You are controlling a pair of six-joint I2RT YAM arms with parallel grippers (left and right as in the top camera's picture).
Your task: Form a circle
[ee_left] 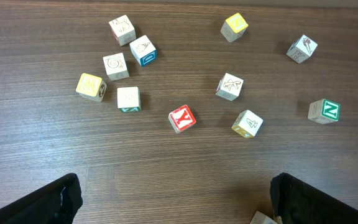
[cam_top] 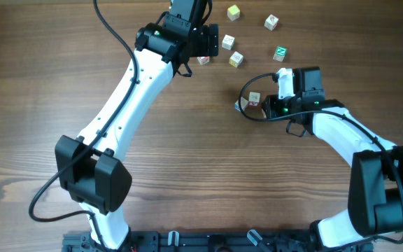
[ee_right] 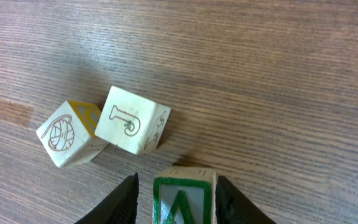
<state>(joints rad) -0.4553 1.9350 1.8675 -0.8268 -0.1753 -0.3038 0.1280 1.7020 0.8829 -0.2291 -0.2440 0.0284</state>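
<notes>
Five letter cubes bunched into a tight, rough ring make up the circle (ee_left: pixel 117 66). It lies on the counter (cam_top: pixel 40 84) at the upper left of the left wrist view. From overhead it is hidden under the left end effector (ee_left: pixel 176 186), whose fingers stand fully apart and hold nothing. Six more cubes lie scattered beside the ring, among them a red Y cube (ee_left: pixel 182 118) and a green N cube (ee_left: pixel 324 111).

Well apart from the ring, the right end effector (ee_right: pixel 176 182) straddles a green A cube (ee_right: pixel 184 200) resting on the counter. A sliver of gap shows on one side, so the fingers look apart rather than clamped. A J cube (ee_right: pixel 132 121) sits just ahead, touching a yarn-ball cube (ee_right: pixel 67 134).

The step in hand appears to be handling the green A cube. To do it well, centre the fingers on opposite faces, close squarely, and lift straight up so the J cube is not nudged. At the ring, the left arm should give way first. The cube should then come down beside its neighbours without shoving them.
</notes>
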